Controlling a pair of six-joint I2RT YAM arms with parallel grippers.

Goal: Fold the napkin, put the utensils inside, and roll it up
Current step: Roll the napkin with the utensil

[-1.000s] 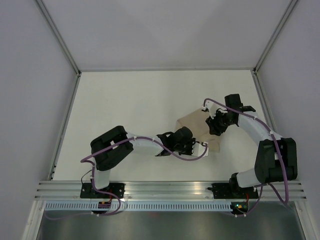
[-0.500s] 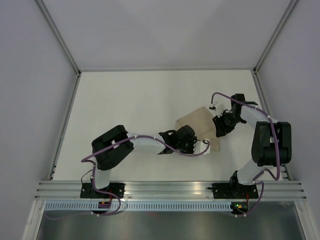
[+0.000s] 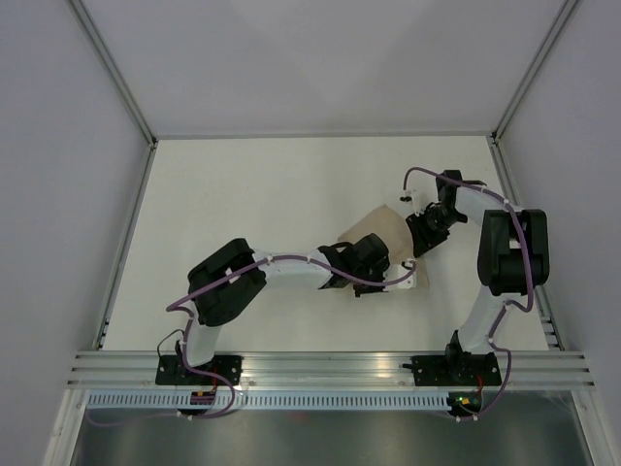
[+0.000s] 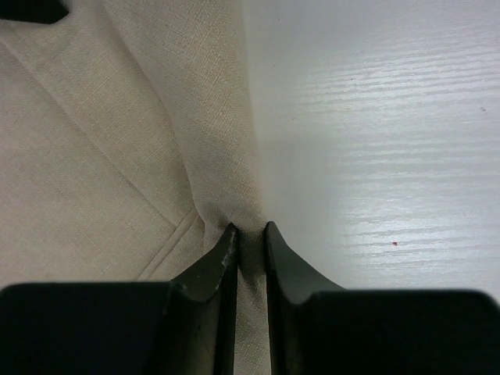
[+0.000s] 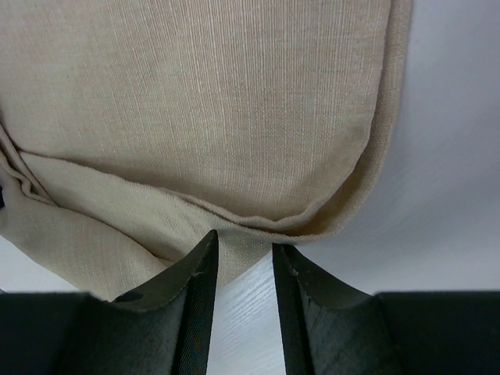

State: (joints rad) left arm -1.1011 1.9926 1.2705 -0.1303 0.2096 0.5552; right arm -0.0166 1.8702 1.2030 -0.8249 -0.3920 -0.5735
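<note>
we judge the task to be at its folding step: the napkin (image 3: 378,233) lies mid-table in overlapping layers between the two arms. the left gripper (image 4: 250,231) is nearly closed and pinches a ridge of its edge, while the right gripper (image 5: 244,244) is part open astride the hem without visibly clamping it. no utensils show in any view, so placing them and rolling are left to do, on a smooth white table (image 3: 243,194) boxed in by pale grey walls (image 3: 58,146).
</note>
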